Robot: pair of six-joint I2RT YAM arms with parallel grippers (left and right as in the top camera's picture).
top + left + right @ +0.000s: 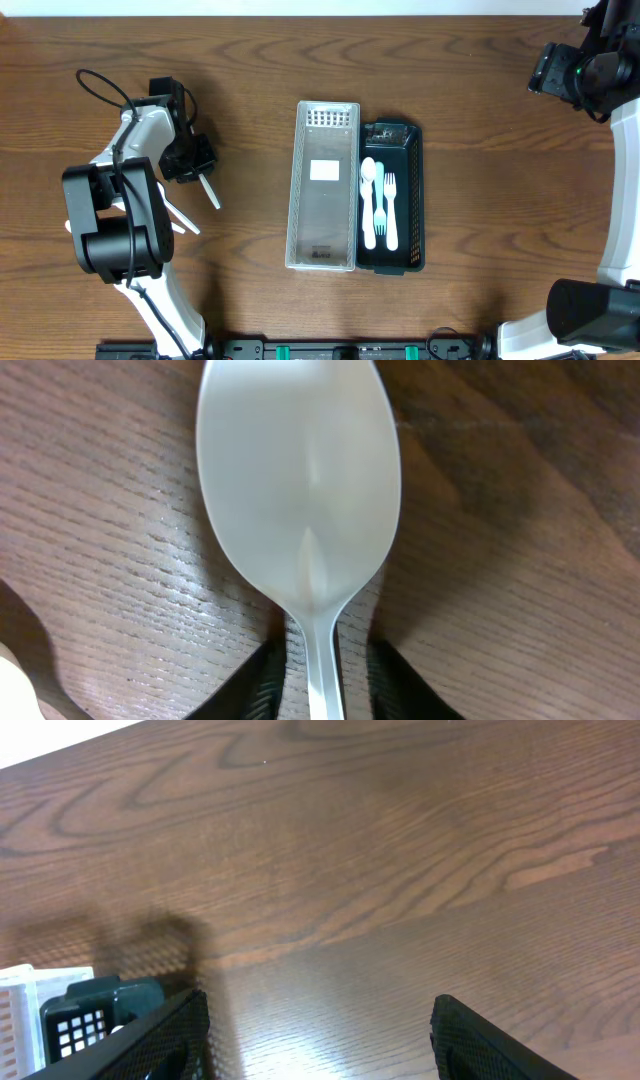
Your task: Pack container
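Note:
My left gripper (197, 165) is closing around the handle of a white plastic spoon (211, 191) at the table's left. In the left wrist view the spoon's bowl (300, 480) fills the frame ahead of the fingers (325, 680), over bare wood. The black slotted container (416, 200) stands at the centre and holds a white spoon (367, 190), a pale teal utensil (379, 200) and a white fork (390, 205). My right gripper (320, 1030) is open and empty at the far right back (556, 72). The container's corner (90, 1005) shows in its view.
A clear plastic tray (322, 215) lies against the black container's left side. More white cutlery (183, 220) lies on the table beside the left arm's base. The table's far edge runs along the back.

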